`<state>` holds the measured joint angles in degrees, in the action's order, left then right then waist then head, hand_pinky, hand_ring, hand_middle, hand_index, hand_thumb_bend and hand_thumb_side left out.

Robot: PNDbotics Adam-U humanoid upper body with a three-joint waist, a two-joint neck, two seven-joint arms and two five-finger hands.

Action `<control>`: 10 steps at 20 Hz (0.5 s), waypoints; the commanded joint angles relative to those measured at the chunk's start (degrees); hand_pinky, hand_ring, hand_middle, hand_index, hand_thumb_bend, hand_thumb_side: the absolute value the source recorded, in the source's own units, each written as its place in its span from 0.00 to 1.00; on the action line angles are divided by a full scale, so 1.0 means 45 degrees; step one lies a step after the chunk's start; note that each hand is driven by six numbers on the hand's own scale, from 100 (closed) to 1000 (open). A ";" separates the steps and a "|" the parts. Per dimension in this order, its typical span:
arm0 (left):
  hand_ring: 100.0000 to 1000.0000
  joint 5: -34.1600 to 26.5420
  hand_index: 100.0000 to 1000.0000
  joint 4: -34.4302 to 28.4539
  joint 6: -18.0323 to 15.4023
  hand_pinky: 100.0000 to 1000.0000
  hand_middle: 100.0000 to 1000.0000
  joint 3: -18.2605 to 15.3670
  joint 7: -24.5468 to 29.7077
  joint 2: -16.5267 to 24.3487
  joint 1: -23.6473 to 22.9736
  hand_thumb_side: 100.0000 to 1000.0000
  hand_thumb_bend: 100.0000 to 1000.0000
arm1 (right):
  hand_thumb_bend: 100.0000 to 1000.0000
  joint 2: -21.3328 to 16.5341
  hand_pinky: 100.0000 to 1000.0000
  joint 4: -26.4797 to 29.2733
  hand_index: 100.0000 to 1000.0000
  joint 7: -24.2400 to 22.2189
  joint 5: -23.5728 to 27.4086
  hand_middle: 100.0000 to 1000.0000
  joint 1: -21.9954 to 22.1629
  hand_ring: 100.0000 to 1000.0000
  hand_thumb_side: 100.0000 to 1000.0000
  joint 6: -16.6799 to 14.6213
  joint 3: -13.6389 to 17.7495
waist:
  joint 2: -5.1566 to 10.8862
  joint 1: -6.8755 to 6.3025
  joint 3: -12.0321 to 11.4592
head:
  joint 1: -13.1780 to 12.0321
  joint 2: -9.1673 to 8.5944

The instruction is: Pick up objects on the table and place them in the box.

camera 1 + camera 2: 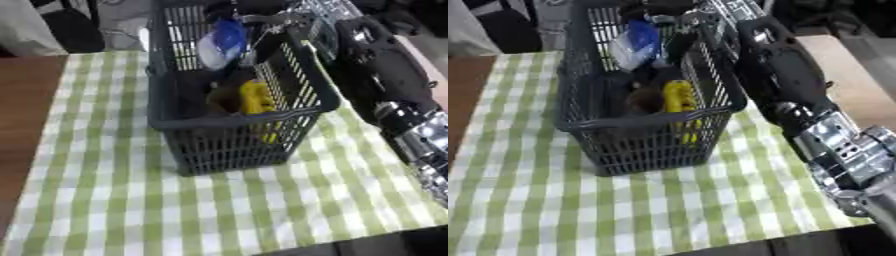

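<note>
A dark grey slatted basket (pixel 229 131) stands on the green-and-white checked cloth (pixel 114 200). Inside it lie a yellow item (pixel 255 98) and a brown item (pixel 224 99). My right arm (pixel 794 85) reaches in from the lower right along the basket's right side. Its hand (pixel 668 11) is over the basket's far end, fingers open at the top of a blue and white packet (pixel 220 44). The packet is inside the basket at rim height. My left hand shows in neither view.
Bare brown table (pixel 22 110) lies left of the cloth. Dark bags and clutter (pixel 66 25) stand beyond the far edge. The cloth in front of and left of the basket is bare.
</note>
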<state>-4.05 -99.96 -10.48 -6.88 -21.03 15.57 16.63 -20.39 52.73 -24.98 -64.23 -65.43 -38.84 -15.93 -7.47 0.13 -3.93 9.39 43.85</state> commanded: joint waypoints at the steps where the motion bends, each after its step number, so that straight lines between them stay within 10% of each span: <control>1: 0.67 -0.0037 0.74 -0.0138 -0.0016 0.41 0.62 0.0009 0.0050 0.0240 0.0100 0.65 0.45 | 0.39 -0.0159 1.00 0.0093 1.00 -0.2732 -0.0297 1.00 -0.0386 1.00 0.63 -0.2918 0.0129 | 0.0469 0.0168 0.0000 | 0.0043 0.0059; 2: 0.67 -0.0035 0.74 -0.0137 -0.0016 0.41 0.62 0.0008 0.0049 0.0239 0.0099 0.65 0.45 | 0.40 -0.0155 1.00 0.0097 1.00 -0.2598 -0.0323 1.00 -0.0381 1.00 0.82 -0.2918 0.0138 | 0.0469 0.0169 0.0006 | 0.0054 0.0059; 8: 0.67 -0.0024 0.74 -0.0133 -0.0013 0.41 0.62 0.0010 0.0045 0.0249 0.0085 0.65 0.45 | 0.41 -0.0157 1.00 0.0100 1.00 -0.1629 -0.0130 1.00 -0.0370 1.00 1.00 -0.2918 0.0220 | 0.0481 0.0198 0.0045 | 0.0440 0.0059; 9: 0.67 -0.0023 0.74 -0.0130 -0.0013 0.41 0.62 0.0009 0.0046 0.0249 0.0083 0.65 0.45 | 0.41 -0.0154 1.00 0.0114 1.00 -0.1433 -0.0061 1.00 -0.0379 1.00 1.00 -0.2910 0.0247 | 0.0488 0.0202 0.0052 | 0.0535 0.0059; 10: 0.67 -0.0020 0.74 -0.0128 -0.0013 0.41 0.62 0.0008 0.0045 0.0251 0.0081 0.65 0.45 | 0.39 -0.0163 1.00 0.0119 1.00 -0.1259 -0.0021 1.00 -0.0381 1.00 0.69 -0.2903 0.0246 | 0.0492 0.0205 0.0057 | 0.0593 0.0059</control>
<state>-4.05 -99.96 -10.48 -6.87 -21.03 15.57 16.61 -20.39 52.71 -21.83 -64.91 -65.55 -41.99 -15.55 -7.44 0.27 -3.70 11.63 43.85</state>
